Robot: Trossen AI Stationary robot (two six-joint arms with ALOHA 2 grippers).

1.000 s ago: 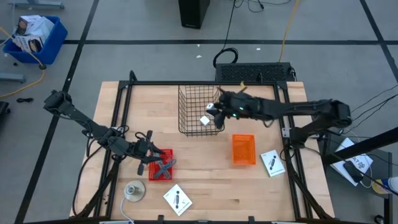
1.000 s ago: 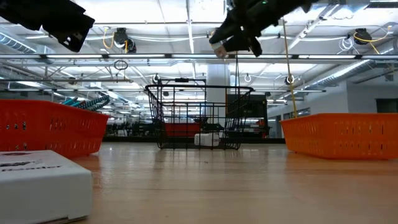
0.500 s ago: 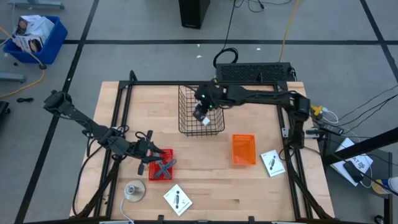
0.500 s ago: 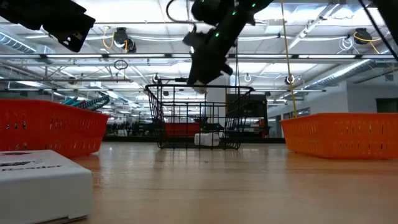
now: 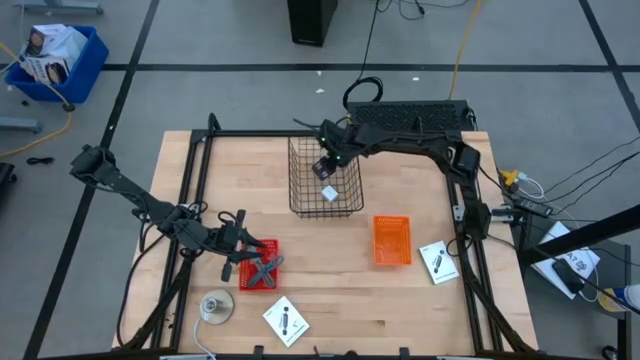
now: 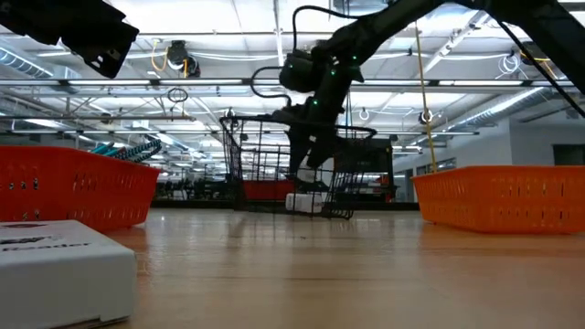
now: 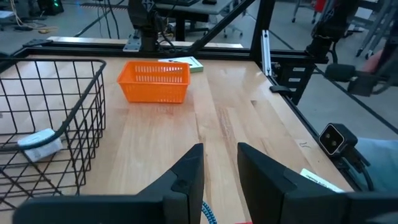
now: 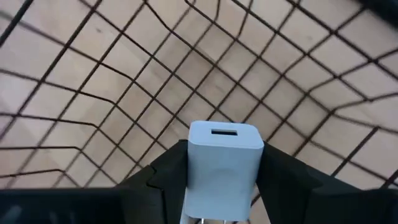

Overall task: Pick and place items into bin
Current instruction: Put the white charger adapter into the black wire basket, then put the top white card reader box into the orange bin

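Inside the wire basket [image 5: 325, 180], the right claw [image 8: 221, 171] grips a white cube [image 8: 224, 158].

Right arm: reaches from the table's right edge, along its far side, toward the middle; forearm level, wrist bent downward. Right gripper [image 5: 326, 170]: pointed down, fingers [image 8: 163, 171] either side of a white cube [image 8: 224, 158] and pressed against its flanks.

Left arm: comes in from the left edge of the table, slanted toward the near middle, held low. Left gripper [image 5: 243, 245]: level with the table, pointing toward the right side. In the left wrist view its two dark fingers [image 7: 186, 174] stand parallel with a narrow gap between them; a bit of blue patterned cord shows low in that gap.
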